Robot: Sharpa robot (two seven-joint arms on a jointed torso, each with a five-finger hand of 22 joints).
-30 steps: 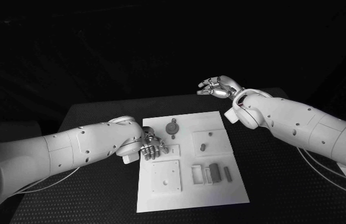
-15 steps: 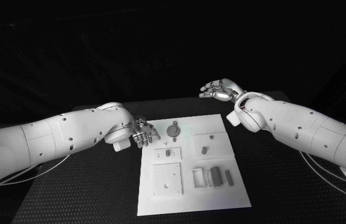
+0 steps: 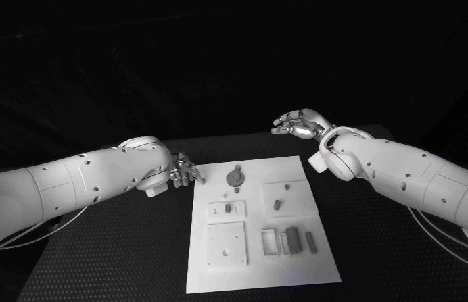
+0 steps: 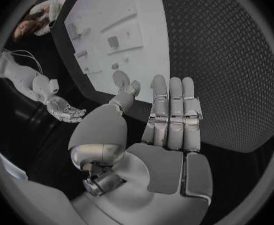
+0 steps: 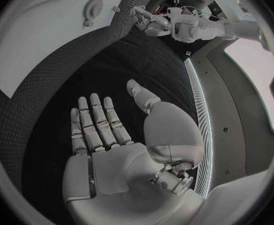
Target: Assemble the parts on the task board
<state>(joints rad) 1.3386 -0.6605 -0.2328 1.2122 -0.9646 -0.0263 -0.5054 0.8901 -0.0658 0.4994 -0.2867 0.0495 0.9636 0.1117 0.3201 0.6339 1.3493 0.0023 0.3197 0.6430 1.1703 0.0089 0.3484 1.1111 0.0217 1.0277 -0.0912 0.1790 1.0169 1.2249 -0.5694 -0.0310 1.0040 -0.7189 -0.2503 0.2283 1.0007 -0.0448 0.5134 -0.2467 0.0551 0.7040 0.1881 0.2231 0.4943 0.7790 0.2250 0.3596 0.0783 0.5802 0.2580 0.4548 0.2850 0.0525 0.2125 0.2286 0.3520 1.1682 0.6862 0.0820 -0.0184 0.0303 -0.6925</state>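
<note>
A: Counter point(image 3: 117, 248) carries what?
B: Task board point(image 3: 302, 261) at center; round part point(image 3: 235, 177) at its 12 o'clock. Left hand point(image 3: 183, 170) released beside it; right hand point(image 3: 300, 123) released, at 1 o'clock.

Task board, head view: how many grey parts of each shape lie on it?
Round disc: 1
Short pegs: 2
Long bars: 2
Total: 5. Any smaller specks are too small to tell.

no text, label or number can be read anywhere.
</note>
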